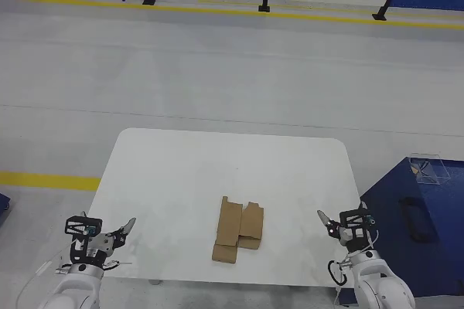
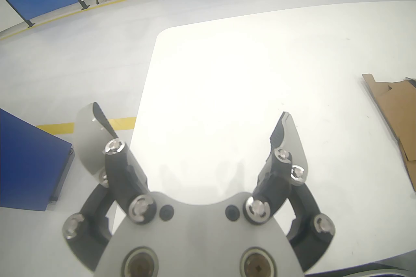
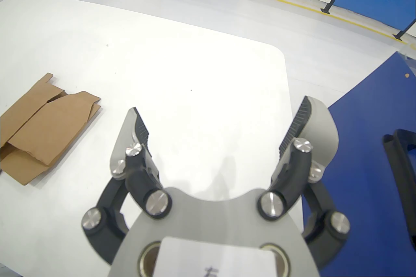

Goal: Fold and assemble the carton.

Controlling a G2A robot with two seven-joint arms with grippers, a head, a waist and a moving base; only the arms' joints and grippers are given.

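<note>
The carton (image 1: 238,230) lies flat on the white surface (image 1: 216,162), a brown blank with its flaps unopened. It sits about midway between the two hands and well apart from either. The left hand (image 2: 190,111) hangs over the near corner on its own side, spread wide and holding nothing. The right hand (image 3: 220,105) mirrors it at the opposite corner, likewise wide and empty. I'd guess they sit apart like this so each can come in on one side of the blank. Nothing is folded yet.
</note>
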